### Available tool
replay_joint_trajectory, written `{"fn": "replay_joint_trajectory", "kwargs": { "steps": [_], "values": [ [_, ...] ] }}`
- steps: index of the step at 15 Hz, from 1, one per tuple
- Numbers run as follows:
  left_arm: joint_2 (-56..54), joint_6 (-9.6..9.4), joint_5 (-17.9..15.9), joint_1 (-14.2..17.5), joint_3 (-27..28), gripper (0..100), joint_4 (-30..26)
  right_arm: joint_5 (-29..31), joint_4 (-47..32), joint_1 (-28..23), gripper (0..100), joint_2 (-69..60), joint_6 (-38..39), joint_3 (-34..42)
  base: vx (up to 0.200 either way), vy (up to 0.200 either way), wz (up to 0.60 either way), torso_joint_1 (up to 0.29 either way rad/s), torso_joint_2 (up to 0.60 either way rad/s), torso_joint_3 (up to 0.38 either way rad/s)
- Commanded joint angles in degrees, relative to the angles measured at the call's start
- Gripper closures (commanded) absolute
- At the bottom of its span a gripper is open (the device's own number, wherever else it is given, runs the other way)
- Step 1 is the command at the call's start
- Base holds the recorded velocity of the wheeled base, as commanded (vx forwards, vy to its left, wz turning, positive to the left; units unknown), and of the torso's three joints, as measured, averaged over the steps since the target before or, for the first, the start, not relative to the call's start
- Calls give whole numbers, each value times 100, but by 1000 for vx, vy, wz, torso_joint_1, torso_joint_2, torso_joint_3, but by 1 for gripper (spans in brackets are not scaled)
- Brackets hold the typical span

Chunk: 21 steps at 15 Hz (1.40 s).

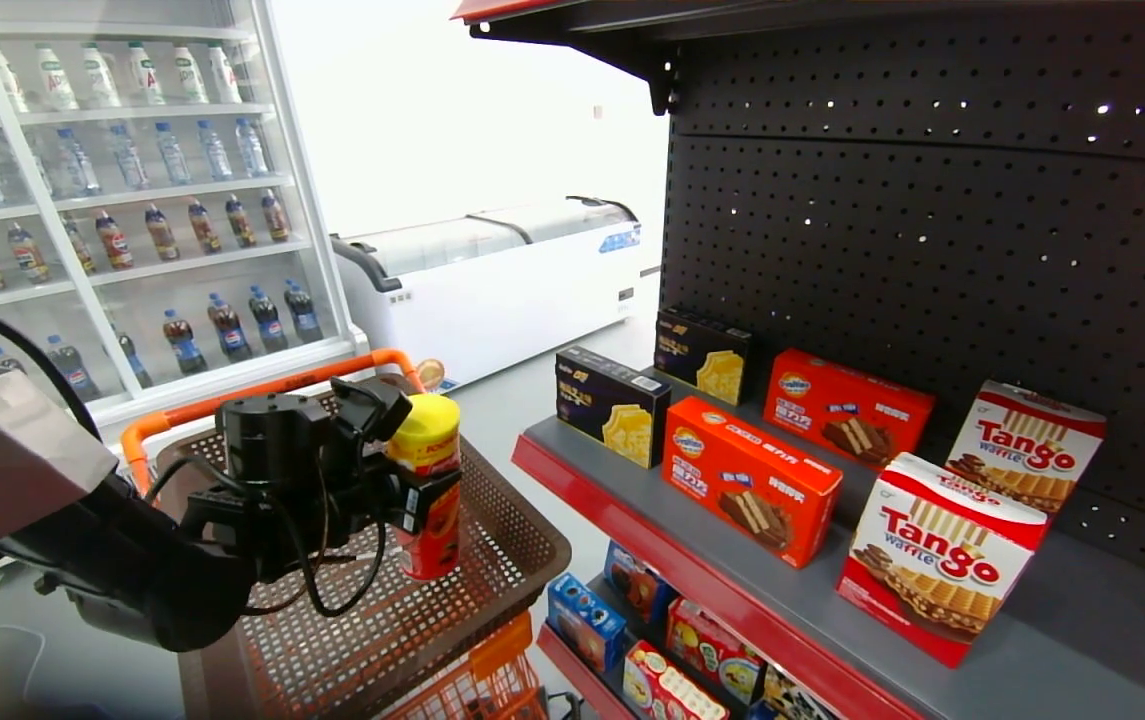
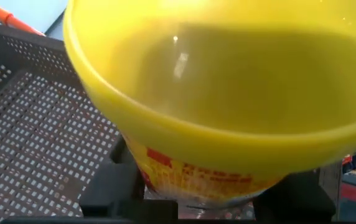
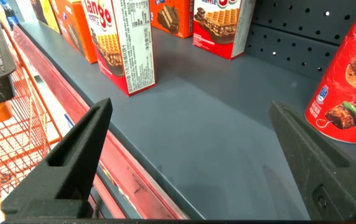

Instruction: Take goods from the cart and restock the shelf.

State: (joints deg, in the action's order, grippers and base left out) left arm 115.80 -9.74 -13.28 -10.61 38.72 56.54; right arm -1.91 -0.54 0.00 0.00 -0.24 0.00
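Left gripper (image 1: 410,452) tight around one yellow-lidded can (image 1: 429,545); right gripper (image 3: 190,118) spread wide over shelf (image 1: 1042,655) with six boxes (image 1: 750,478).

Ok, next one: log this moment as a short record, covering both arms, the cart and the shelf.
left end effector: shut on yellow-lidded canister, above the cart basket
right end effector: open, over a bare stretch of shelf
shelf stock: boxes in rows; red canister standing near the right end effector
stage: held canister not yet shelved
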Motion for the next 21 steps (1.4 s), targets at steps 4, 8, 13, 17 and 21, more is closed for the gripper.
{"fn": "replay_joint_trajectory", "kwargs": {
  "steps": [4, 8, 13, 17, 21],
  "values": [
    [-778, 42, 9, -29, -31, 100, -161, -2, 1, 0, 0, 0, -2, 0, 0, 0, 0, 0, 0, 0],
    [-1332, 60, -114, 32, -5, 100, -231, -2, 1, 0, 0, 9, -2, 0, 0, 0, 0, 0, 0, 0],
    [-2096, 605, -114, -354, -48, 100, -504, -2, 1, 0, 0, 0, -2, 0, 0, 0, 0, 0, 0, 0],
    [-2386, 482, -35, -750, -295, 100, -548, -2, 1, 0, 0, 9, -2, 0, 0, 0, 0, 0, 0, 0],
    [-2764, 482, 53, -1312, -506, 100, -952, -2, 1, 0, 0, 9, -2, 0, 0, 0, 0, 0, 0, 0]
  ]
}}
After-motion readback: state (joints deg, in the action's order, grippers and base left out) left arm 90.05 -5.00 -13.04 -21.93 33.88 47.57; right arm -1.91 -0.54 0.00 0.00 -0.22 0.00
